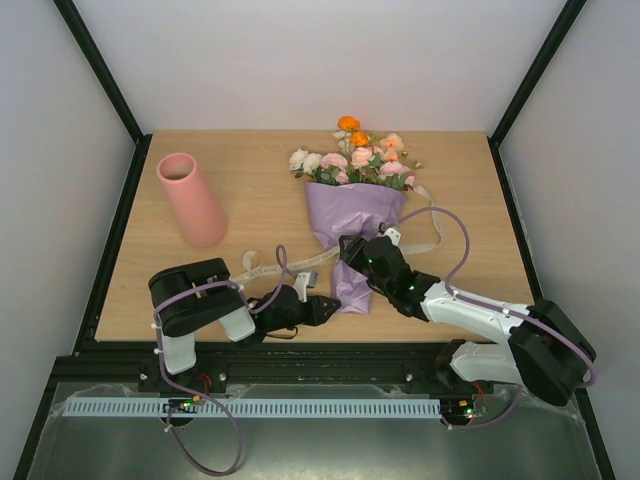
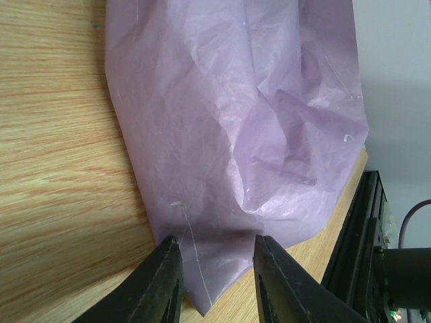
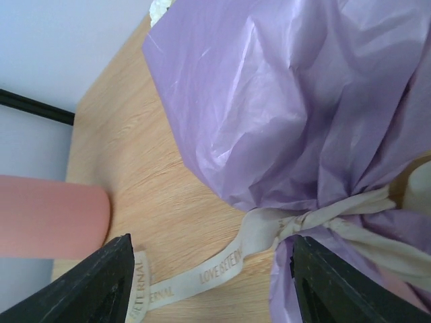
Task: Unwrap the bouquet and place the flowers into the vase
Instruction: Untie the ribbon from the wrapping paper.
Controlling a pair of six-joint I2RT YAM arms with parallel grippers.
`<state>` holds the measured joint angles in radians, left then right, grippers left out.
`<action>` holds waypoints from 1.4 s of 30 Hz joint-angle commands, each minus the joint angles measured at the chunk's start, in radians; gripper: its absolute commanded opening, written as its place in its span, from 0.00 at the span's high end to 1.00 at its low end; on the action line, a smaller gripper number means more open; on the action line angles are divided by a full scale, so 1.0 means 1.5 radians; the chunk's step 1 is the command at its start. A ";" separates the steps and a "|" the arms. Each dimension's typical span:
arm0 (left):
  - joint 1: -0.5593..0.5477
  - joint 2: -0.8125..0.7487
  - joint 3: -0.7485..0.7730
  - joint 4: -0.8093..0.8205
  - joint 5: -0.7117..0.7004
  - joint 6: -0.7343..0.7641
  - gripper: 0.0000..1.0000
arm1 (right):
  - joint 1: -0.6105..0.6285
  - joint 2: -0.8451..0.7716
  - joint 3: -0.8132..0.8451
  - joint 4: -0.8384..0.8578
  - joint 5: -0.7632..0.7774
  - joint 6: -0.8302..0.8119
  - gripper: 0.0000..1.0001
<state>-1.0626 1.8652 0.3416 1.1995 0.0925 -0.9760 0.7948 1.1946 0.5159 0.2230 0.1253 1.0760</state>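
Unwrapping is the step in hand, and I judge it barely begun. The bouquet [image 1: 355, 215] of pink, cream and orange artificial flowers lies on the wooden counter [image 1: 260, 165] with its blooms [image 1: 355, 158] toward the far edge. Its glossy lilac wrapping paper [image 3: 289, 101] is closed, and the cream printed ribbon [image 3: 222, 266] is not yet undone at the knot [image 3: 303, 222]. The tall salmon-pink cylinder vase [image 1: 192, 200] stands well apart at the far left. My right gripper [image 3: 212, 242] hangs over the knot with jaws spread wide, holding nothing; a ribbon tail runs between its fingers. My left gripper [image 2: 217, 249] sits at the cone's pointed end, jaws slightly apart with the paper between them. I cannot tell whether they pinch it. Next I need to catch a loose ribbon tail, not the paper, and draw the knot free while the cone's end is steadied.
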 commanded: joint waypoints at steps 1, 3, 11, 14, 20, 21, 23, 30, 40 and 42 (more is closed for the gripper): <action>-0.010 0.010 -0.007 -0.013 0.002 0.005 0.53 | -0.010 0.030 -0.021 0.106 -0.044 0.074 0.36; -0.011 0.012 -0.006 -0.011 0.003 0.005 0.53 | -0.011 0.040 -0.035 0.134 -0.050 0.104 0.36; -0.016 0.022 -0.004 -0.005 0.003 0.005 0.53 | -0.018 0.073 -0.058 0.154 -0.025 0.198 0.36; -0.016 0.025 -0.004 0.000 0.003 0.005 0.53 | -0.021 0.079 -0.061 0.161 -0.006 0.210 0.35; -0.018 0.031 -0.003 0.004 0.004 0.001 0.53 | -0.034 0.099 -0.075 0.201 0.014 0.226 0.35; -0.018 0.033 -0.001 0.005 0.007 0.000 0.53 | -0.036 0.102 -0.077 0.212 0.010 0.222 0.35; -0.025 0.033 0.000 0.004 0.005 -0.001 0.53 | -0.040 0.101 -0.080 0.223 0.013 0.224 0.35; -0.027 0.045 -0.004 0.018 0.001 -0.008 0.53 | -0.045 0.095 -0.082 0.234 0.033 0.252 0.35; -0.028 0.049 -0.013 0.040 0.001 -0.018 0.53 | -0.046 0.111 -0.070 0.229 0.043 0.273 0.33; -0.028 0.045 -0.013 0.031 -0.005 -0.020 0.53 | -0.047 0.123 -0.071 0.238 0.038 0.282 0.33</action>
<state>-1.0897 1.9064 0.3458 1.2633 0.0883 -0.9977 0.7322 1.3472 0.3969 0.5526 0.1360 1.4609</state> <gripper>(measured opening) 0.469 0.671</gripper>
